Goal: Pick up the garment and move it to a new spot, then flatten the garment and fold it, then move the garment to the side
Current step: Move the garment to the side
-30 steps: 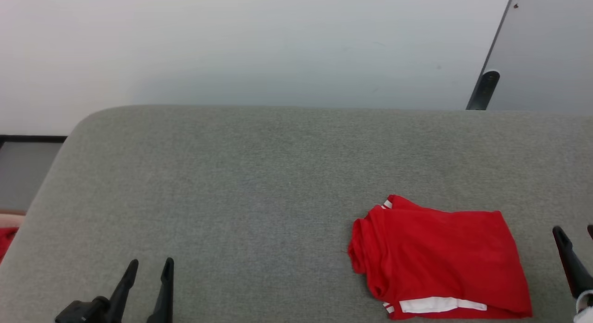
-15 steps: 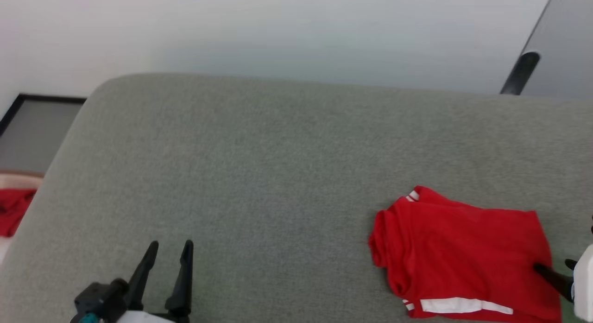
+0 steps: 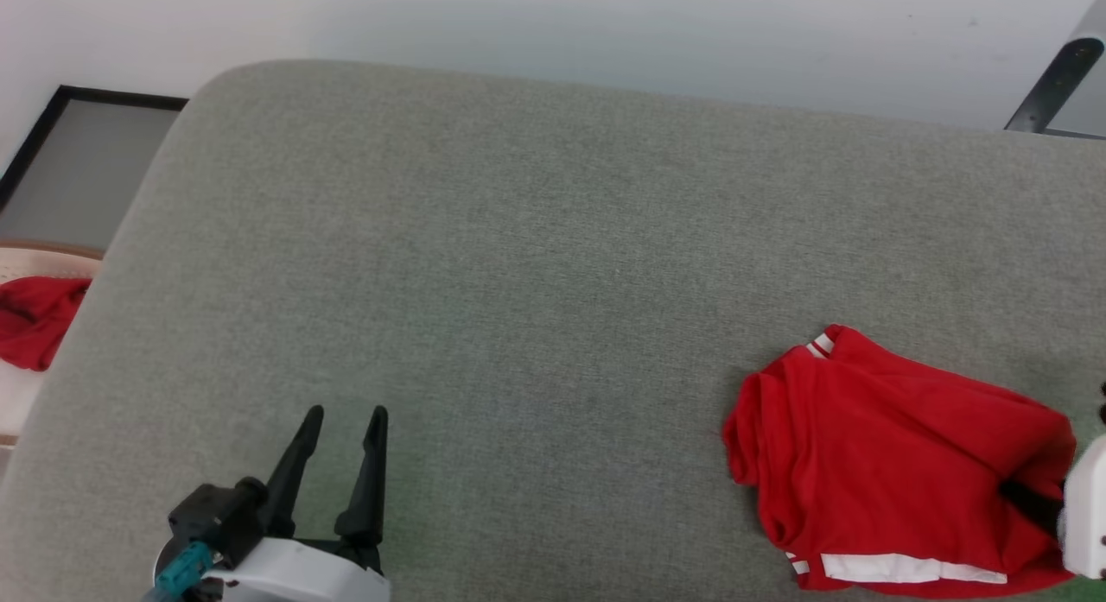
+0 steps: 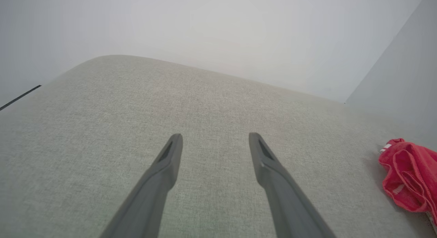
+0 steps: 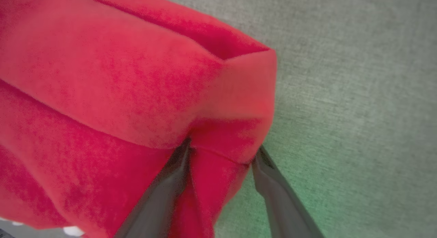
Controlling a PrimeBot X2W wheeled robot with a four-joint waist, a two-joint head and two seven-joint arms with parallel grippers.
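The garment (image 3: pixel 881 446), a red folded shirt with a white strip along its near edge, lies at the right of the grey fabric table (image 3: pixel 518 239). My right gripper (image 3: pixel 1024 498) has pushed into its right edge. In the right wrist view, this gripper (image 5: pixel 223 147) is open, its two fingers straddling a raised corner fold of the garment (image 5: pixel 119 77). My left gripper (image 3: pixel 346 412) stands open over bare fabric at the near left, far from the garment. In the left wrist view, the left gripper (image 4: pixel 215 137) holds nothing, and the garment (image 4: pixel 406 183) lies at the far right.
A red cloth scrap (image 3: pixel 34 317) lies on a pale surface beyond the table's left edge. A black-framed panel (image 3: pixel 86 161) sits at the far left corner. A dark slanted leg (image 3: pixel 1054 75) stands behind the far right edge. Wide bare table fabric separates the two grippers.
The camera has shifted. My right gripper has moved in from beside the garment onto its right edge, and the cloth there has bunched up around the fingers. The left gripper stays open.
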